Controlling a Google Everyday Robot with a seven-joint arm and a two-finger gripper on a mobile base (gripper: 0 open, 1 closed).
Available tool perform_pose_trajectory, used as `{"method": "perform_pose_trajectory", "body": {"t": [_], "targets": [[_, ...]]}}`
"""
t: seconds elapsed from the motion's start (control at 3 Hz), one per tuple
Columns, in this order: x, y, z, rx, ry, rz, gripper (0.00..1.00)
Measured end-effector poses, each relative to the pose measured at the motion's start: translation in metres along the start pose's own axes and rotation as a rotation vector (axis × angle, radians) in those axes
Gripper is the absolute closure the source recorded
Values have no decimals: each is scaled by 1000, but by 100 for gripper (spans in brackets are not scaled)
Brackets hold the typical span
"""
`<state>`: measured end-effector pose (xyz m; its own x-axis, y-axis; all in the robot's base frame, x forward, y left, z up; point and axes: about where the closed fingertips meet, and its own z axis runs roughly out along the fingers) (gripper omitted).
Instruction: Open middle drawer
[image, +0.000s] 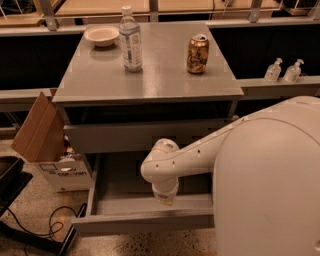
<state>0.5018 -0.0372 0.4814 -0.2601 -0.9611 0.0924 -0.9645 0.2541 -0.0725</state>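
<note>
Fingers (165, 196) first: they sit at the tip of the arm (200, 156), pointing down inside the tray just behind its front panel, and I cannot tell from here whether they are spread or closed. The middle drawer (130, 221) stands pulled well out of the grey cabinet, below the taller drawer front (150, 136). Its shallow tray is bare where I can see it, and its right end is hidden behind the robot's white body (270, 190). I judge the opening nearly or fully done.

If I want a last bit of travel, I would pull straight along the slides, toward the base, with the contact low on the inside of the front panel and near its middle, so the tray does not skew and bind. I would go slowly, since I cannot see the stop. Coming out, I would lift straight up before swinging away, so nothing catches on the front lip or the drawer above.

A cardboard box (42, 134) stands just beside the tray on the left and cables (47, 227) lie on the floor, so no sideways sweep there. On the counter (160, 82) stand a water bottle (130, 40), a can (198, 54) and a bowl (101, 35); a jerk could shake them
</note>
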Motion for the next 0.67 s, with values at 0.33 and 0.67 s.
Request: {"method": "perform_pose_trajectory", "body": {"t": [0.33,0.67], "targets": [[-7,-41,0,75,-66,-30,80],[-13,-65,13,96,-139,-42,100]]}}
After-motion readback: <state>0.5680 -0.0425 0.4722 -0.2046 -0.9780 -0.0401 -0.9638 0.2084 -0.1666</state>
